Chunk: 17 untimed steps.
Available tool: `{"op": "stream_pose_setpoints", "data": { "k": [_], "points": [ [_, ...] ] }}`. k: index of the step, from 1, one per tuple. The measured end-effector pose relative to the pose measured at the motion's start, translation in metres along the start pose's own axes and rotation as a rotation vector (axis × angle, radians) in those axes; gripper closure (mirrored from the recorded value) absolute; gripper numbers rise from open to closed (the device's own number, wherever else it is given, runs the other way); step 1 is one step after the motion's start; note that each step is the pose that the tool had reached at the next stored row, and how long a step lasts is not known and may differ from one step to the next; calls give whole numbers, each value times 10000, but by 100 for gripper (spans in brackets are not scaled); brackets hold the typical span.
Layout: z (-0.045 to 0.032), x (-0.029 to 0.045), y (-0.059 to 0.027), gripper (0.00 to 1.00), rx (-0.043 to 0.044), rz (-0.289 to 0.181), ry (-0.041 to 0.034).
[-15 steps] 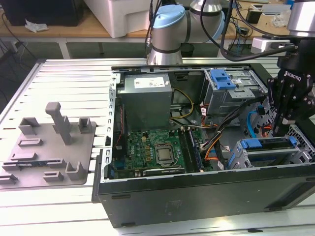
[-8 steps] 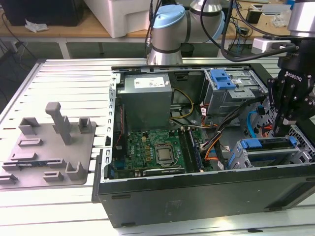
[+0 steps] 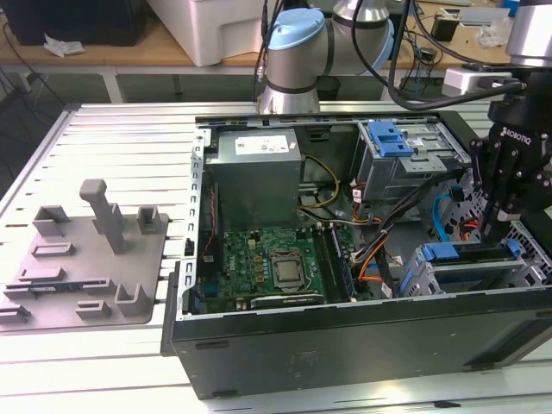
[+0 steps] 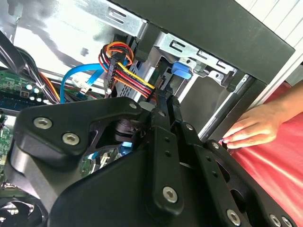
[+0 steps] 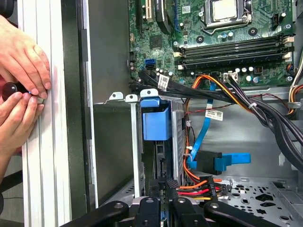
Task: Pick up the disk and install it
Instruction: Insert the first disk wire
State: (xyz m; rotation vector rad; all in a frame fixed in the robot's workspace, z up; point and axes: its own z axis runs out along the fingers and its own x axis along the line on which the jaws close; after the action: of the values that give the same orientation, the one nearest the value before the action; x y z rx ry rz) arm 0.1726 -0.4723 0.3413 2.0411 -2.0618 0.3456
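Disk (image 5: 155, 124) sat in a slot of the grey cage (image 5: 134, 142), inside the case (image 3: 345, 345) on the desk (image 3: 112, 121), at the exterior view's right. Mostly its blue frame showed. The fingers (image 5: 157, 190) were right at that slot. They were close together with almost no gap, and their tips were by the frame's edge. I could not tell if they pinched the frame or only pressed on it. I think this was the step of getting the disk all the way into its slot. To do it well, the push had to go straight along the slot, slow and even. Then the frame would not tip and jam on the cage walls. A bunch of red and orange wires (image 5: 199, 185) lay just beside the fingers, and a blue cable (image 5: 201, 137) was near too. They could get caught, so it was best to keep off them. A person's hands (image 5: 21, 61) rested just outside the case wall, apart from the fingers.
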Motion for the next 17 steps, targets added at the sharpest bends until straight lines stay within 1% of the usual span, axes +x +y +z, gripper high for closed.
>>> {"op": "stream_pose_setpoints", "data": {
  "k": [2,3,6,7,8,10,11,14,17],
  "points": [
    [1,2,0,84,2,-5,-24],
    [1,3,0,84,2,-8,-49],
    [2,5,0,84,6,-20,-157],
    [2,5,0,84,7,-25,-211],
    [2,6,0,84,9,-36,-307],
    [4,9,0,84,11,-46,-415],
    [6,13,0,84,12,-50,-483],
    [11,31,0,84,12,-51,-642],
    [16,45,0,84,12,-52,-765]
  ]
}}
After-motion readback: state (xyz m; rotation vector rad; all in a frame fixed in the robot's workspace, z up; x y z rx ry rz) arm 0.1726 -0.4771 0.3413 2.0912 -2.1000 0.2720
